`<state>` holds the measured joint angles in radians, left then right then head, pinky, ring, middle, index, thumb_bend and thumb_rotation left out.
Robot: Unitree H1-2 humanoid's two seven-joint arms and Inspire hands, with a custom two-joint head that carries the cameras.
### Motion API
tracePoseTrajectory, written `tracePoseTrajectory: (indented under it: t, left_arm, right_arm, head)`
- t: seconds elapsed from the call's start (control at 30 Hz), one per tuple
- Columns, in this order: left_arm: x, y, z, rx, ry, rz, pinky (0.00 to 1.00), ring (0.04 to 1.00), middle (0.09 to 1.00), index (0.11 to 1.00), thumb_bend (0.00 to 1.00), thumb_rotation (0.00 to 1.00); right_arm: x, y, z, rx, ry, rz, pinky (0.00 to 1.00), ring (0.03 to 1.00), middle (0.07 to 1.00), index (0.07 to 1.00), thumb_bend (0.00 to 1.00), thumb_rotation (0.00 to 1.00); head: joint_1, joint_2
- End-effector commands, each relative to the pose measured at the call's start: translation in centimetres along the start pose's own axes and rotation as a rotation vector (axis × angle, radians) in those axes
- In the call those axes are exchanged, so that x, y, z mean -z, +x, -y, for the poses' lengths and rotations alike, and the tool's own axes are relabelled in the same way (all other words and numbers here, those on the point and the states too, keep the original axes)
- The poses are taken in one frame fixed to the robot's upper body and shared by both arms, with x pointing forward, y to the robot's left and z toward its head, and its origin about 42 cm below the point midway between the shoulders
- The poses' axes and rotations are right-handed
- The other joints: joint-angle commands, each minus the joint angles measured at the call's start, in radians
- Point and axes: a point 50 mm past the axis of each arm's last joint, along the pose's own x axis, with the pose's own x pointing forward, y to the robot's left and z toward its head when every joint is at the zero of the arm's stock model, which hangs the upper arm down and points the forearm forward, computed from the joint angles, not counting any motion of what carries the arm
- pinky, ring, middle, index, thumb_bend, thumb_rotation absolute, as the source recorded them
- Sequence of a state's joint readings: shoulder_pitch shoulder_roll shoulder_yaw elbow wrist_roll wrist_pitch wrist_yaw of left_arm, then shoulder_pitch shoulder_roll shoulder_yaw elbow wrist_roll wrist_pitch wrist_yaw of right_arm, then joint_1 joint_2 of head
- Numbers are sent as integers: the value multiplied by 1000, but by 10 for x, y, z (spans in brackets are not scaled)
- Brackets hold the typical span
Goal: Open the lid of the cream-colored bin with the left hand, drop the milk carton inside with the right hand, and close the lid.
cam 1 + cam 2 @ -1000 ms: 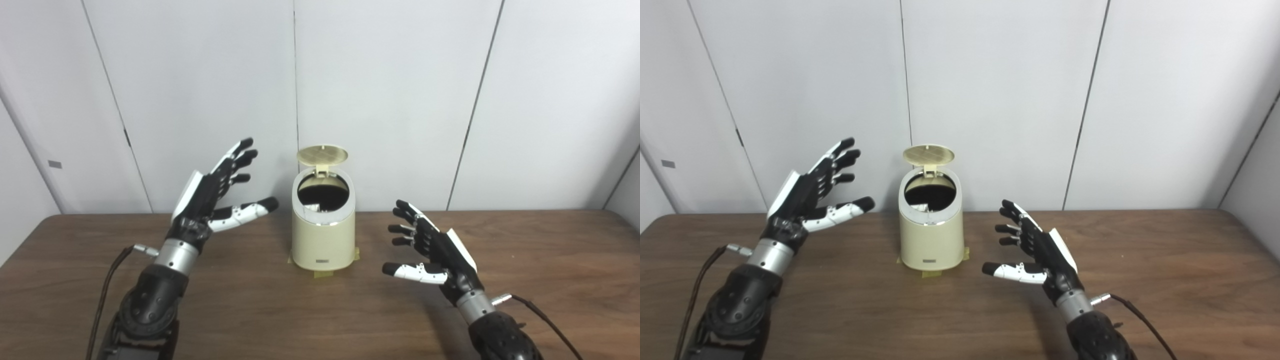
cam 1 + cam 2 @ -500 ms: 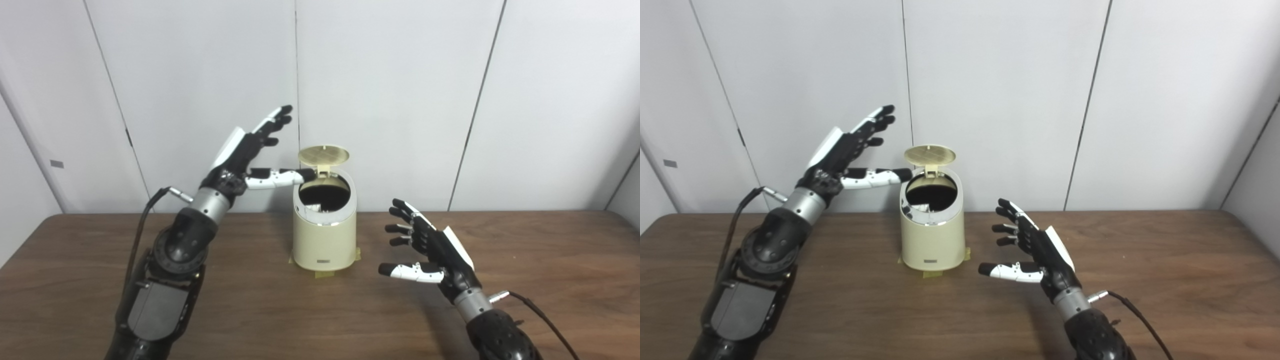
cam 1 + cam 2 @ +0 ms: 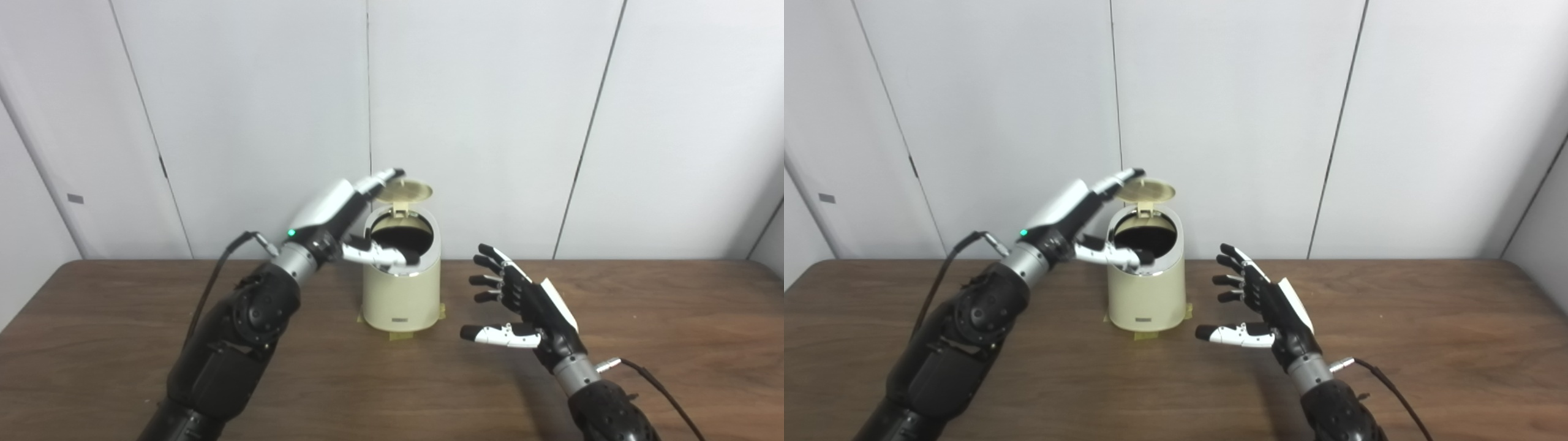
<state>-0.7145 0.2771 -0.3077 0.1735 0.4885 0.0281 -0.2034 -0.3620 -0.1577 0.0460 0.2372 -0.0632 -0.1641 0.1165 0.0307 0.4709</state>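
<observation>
My left robot hand (image 3: 343,217) is spread and grasping nothing, fingertips (image 3: 392,175) at the raised lid (image 3: 405,190) and thumb over the cream-colored bin (image 3: 401,288) mouth; I can't quite tell whether they touch the lid. The bin sits mid-counter (image 3: 674,343) toward the back edge. My right robot hand (image 3: 527,309) hovers just beside it, released and empty. Inside the bin it's too dark to make out the milk carton

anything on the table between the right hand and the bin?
Nothing: only bare table separates the right hand from the cream-colored bin, clear in both eye views.
</observation>
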Motion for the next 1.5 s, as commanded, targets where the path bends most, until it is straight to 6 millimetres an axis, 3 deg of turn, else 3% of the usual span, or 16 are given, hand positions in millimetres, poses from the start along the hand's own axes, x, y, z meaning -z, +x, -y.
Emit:
tracePoseTrajectory:
  t: [0.0, 0.27, 1.0, 1.33, 1.47]
  left_arm:
    - [-17, 16, -29, -45, 91, 79, 953, 1000, 968, 945, 882, 408]
    - [-22, 15, -28, -7, 213, 73, 1000, 1000, 942, 929, 913, 498]
    - [-24, -1, -37, 7, 325, 86, 1000, 1000, 898, 893, 923, 471]
    - [-19, -6, -33, 39, 334, 74, 1000, 1000, 893, 889, 964, 555]
    - [-17, -8, -32, 63, 337, 61, 1000, 1000, 892, 885, 957, 497]
  right_arm:
    - [-21, 15, 5, 13, -15, 100, 666, 798, 893, 917, 882, 258]
    - [-19, 12, 2, 15, -11, 88, 642, 788, 889, 918, 898, 287]
    - [-23, 14, 3, 31, -13, 80, 668, 803, 893, 916, 905, 278]
    - [-23, 14, 1, 33, -18, 83, 654, 797, 894, 917, 902, 284]
    - [-24, 13, 1, 33, -11, 85, 668, 805, 897, 919, 895, 274]
  head:
    - [0, 1]
    - [-5, 5]
    - [-17, 21]
    - [-24, 29]
    - [-25, 34]
